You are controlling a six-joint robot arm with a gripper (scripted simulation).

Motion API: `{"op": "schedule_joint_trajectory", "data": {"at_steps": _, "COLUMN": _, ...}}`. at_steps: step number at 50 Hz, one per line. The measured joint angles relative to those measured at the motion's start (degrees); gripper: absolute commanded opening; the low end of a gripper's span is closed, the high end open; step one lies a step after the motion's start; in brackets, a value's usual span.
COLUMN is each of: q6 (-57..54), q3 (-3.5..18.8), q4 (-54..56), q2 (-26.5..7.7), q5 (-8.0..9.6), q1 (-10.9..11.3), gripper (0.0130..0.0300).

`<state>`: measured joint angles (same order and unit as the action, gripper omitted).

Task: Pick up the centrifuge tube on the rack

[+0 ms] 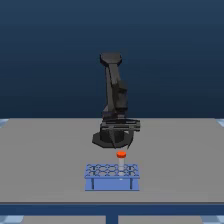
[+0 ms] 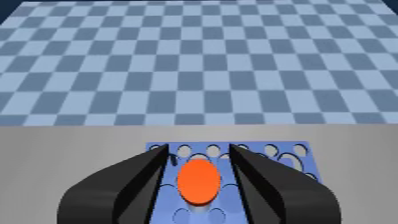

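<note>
Now the centrifuge tube stands upright in the rack, its long axis vertical, its orange-red cap up toward me; the pointed tip is hidden down in a hole. Through my wrist view the cap shows as a smooth, matte orange oval, and only a sliver of pale tube body appears beneath it. It sits directly between the two fingers of my pincer, which stand spread on either side of the cap with blue showing in the gaps, so my pincer is released and grasps nothing.

My fingers are dark, angular wedges with flat inner faces. The rack under me is a light-blue frame, its top pierced with rows of round holes, its front open, with two dark upright legs. It rests on a plain grey counter. Beyond the counter's edge lies a blue-and-grey checkered floor.
</note>
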<state>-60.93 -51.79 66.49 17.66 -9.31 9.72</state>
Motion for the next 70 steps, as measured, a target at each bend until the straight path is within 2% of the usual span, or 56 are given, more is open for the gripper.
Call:
{"op": "schedule_joint_trajectory", "data": {"at_steps": 18, "q6": 0.32, "q3": 0.14, "q4": -0.58, "q2": -0.59, "q5": 0.11, "q1": 0.01, "gripper": 0.03}}
{"op": "schedule_joint_trajectory", "data": {"at_steps": 40, "q6": 7.68, "q3": -0.81, "q4": -8.6, "q2": -0.68, "q5": -0.49, "q1": 0.0, "gripper": 0.03}}
{"op": "schedule_joint_trajectory", "data": {"at_steps": 55, "q6": 14.91, "q3": -1.45, "q4": -15.79, "q2": -1.79, "q5": -1.35, "q1": 0.0, "gripper": 0.03}}
{"op": "schedule_joint_trajectory", "data": {"at_steps": 70, "q6": 24.35, "q3": -2.53, "q4": -25.27, "q2": -3.53, "q5": -3.03, "q1": 0.0, "gripper": 0.03}}
